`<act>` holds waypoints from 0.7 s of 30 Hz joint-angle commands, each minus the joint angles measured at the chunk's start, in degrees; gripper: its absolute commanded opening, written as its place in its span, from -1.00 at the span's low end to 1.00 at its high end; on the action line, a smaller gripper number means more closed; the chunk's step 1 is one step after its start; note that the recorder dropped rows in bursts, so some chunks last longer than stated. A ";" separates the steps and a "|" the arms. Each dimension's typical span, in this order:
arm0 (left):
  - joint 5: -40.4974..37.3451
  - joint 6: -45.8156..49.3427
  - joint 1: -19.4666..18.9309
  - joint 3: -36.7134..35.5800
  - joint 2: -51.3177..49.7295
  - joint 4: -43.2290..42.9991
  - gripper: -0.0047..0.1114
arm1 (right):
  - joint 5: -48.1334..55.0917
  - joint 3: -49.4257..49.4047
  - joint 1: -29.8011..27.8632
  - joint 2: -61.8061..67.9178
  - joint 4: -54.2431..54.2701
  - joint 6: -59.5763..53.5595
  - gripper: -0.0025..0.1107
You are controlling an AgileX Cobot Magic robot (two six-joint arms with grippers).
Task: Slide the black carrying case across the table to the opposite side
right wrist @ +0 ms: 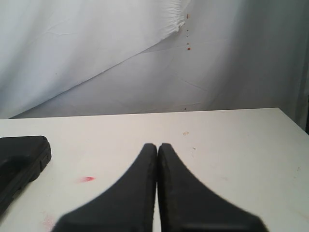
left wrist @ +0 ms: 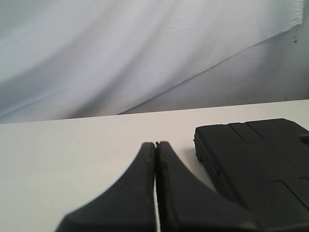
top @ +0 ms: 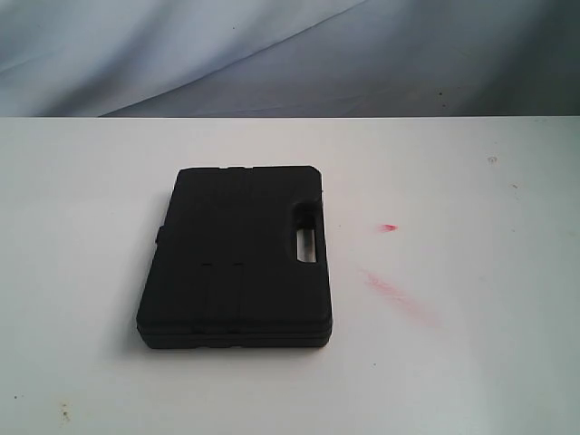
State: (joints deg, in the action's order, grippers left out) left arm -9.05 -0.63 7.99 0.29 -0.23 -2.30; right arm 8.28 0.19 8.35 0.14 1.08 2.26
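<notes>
Two grippers are in view, one per wrist camera, and both are clenched. The left gripper [left wrist: 155, 144] has its jaws pressed together tip to tip with nothing between them, and the right gripper [right wrist: 157, 145] shows the same condition. One black carrying case [top: 237, 258] lies flat on the table [top: 471, 372], left of centre in the exterior view and clear of the far table edge. The case is closed, and its handle slot [top: 306, 243] sits along the side that faces right in the exterior view. Shallow moulded grooves run across the lid. In the left wrist view the case [left wrist: 256, 164] lies near the left gripper, off to one side of it. The fingertips are apart from the nearest case corner, with bare table surface ahead of them. In the right wrist view only one corner of the case [right wrist: 21, 159] shows, well apart from the right gripper. A long red smear [top: 394, 292] and a short red dab [top: 388, 227] mark the table to the right of the case in the exterior view, neither touching the case. A few dark specks [top: 64, 415] sit near the front left of the table. A pale wrinkled fabric backdrop [top: 272, 54] hangs behind the far table edge.
</notes>
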 commanded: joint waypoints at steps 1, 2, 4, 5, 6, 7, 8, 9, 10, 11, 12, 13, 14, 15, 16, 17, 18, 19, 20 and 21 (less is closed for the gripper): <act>0.63 -0.77 -0.08 -0.29 0.23 0.48 -0.92 | -0.44 -0.19 -0.38 -0.14 0.15 -0.33 -0.96; 0.63 -0.77 -0.08 -0.29 0.23 0.48 -0.92 | -0.44 -0.19 -0.38 -0.14 0.15 -0.33 -0.96; 0.63 -0.77 -0.08 -0.29 0.23 0.48 -0.92 | -0.44 -0.19 -0.38 -0.14 0.15 -0.33 -0.96; 0.63 -0.77 -0.08 -0.29 0.23 0.48 -0.92 | -0.44 -0.19 -0.38 -0.14 0.15 -0.33 -0.96; 0.63 -0.77 -0.08 -0.29 0.23 0.48 -0.92 | -0.44 -0.19 -0.38 -0.14 0.15 -0.33 -0.96; 0.63 -0.77 -0.08 -0.29 0.23 0.48 -0.92 | -0.44 -0.19 -0.38 -0.14 0.15 -0.33 -0.96; 0.63 -0.77 -0.08 -0.29 0.23 0.48 -0.92 | -0.61 -0.19 -0.38 -0.14 0.15 -0.33 -0.96; 0.63 -0.77 -0.08 -0.29 0.23 0.48 -0.92 | -1.02 -0.19 -0.38 -0.14 0.15 -0.33 -0.96; 0.63 -0.77 -0.08 -0.29 0.23 0.48 -0.92 | -1.42 -0.19 -0.38 -0.14 0.15 -0.33 -0.96; 0.63 -0.77 -0.08 -0.29 0.23 0.48 -0.92 | -1.83 -0.19 -0.38 -0.14 0.15 -0.33 -0.96; 0.63 -0.77 -0.08 -0.29 0.23 0.48 -0.92 | -2.19 -0.19 -0.38 -0.14 0.15 -0.33 -0.96; 0.63 -0.77 -0.08 -0.29 0.23 0.48 -0.92 | -2.45 -0.19 -0.38 -0.14 0.15 -0.33 -0.96; 0.63 -0.77 -0.08 -0.29 0.23 0.48 -0.92 | -2.70 -0.19 -0.38 -0.14 0.15 -0.33 -0.96; 0.63 -0.77 -0.08 -0.29 0.23 0.48 -0.92 | -2.94 -0.19 -0.38 -0.14 0.15 -0.33 -0.96; 0.63 -0.77 -0.08 -0.29 0.23 0.48 -0.92 | -2.94 -0.19 -0.38 -0.14 0.15 -0.33 -0.96; 0.63 -0.77 -0.08 -0.29 0.23 0.48 -0.92 | -3.38 -0.19 -0.38 -0.14 0.15 -0.33 -0.96; 0.63 -0.77 -0.08 -0.29 0.23 0.48 -0.92 | -4.26 -0.19 -0.38 -0.14 0.18 -0.33 -0.96; 0.63 -0.77 -0.08 -0.29 0.23 0.48 -0.92 | -5.57 -0.19 -0.38 -0.14 1.18 -0.04 -0.96; 0.63 -0.77 -0.08 -0.29 0.23 0.48 -0.92 | -6.88 -0.19 -0.38 -0.14 3.27 0.41 -0.96; 0.63 -0.77 -0.08 -0.29 0.23 0.48 -0.92 | -8.28 -0.19 -0.38 -0.14 5.83 1.06 -0.96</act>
State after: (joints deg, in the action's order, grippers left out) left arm -9.05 -0.63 7.99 0.29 -0.23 -2.30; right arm 3.86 0.19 8.35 0.14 2.80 2.48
